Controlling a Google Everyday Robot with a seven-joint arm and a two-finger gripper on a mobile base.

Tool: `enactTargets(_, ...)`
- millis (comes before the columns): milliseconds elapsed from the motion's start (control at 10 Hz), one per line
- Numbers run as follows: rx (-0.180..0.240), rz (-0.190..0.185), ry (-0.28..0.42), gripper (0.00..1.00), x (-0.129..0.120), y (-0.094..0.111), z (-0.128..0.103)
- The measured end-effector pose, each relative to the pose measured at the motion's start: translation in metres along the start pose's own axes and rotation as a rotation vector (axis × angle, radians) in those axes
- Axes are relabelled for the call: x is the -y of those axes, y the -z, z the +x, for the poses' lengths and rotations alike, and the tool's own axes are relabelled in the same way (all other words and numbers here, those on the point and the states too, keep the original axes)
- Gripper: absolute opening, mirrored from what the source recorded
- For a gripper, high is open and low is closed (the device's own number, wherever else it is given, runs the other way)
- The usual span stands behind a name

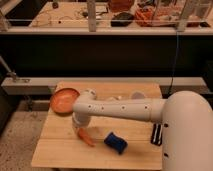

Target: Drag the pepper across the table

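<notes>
An orange pepper (pixel 85 137) lies on the wooden table (pixel 60 150), left of centre toward the front. My white arm reaches across the table from the right. The gripper (pixel 78 125) points down right at the pepper's upper end, mostly hidden behind the arm's wrist. It looks in contact with the pepper.
An orange plate (pixel 64 100) sits at the table's back left. A blue object (pixel 115 142) lies just right of the pepper. A small white cup (pixel 137 94) stands at the back right. A black object (pixel 156 134) lies at the right edge.
</notes>
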Motion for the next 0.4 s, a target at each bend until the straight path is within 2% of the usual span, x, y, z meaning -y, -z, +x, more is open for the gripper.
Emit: enactTargets(400, -0.005, 0.010, -0.019, 0.00, -0.0093, 0.0034, -0.0023)
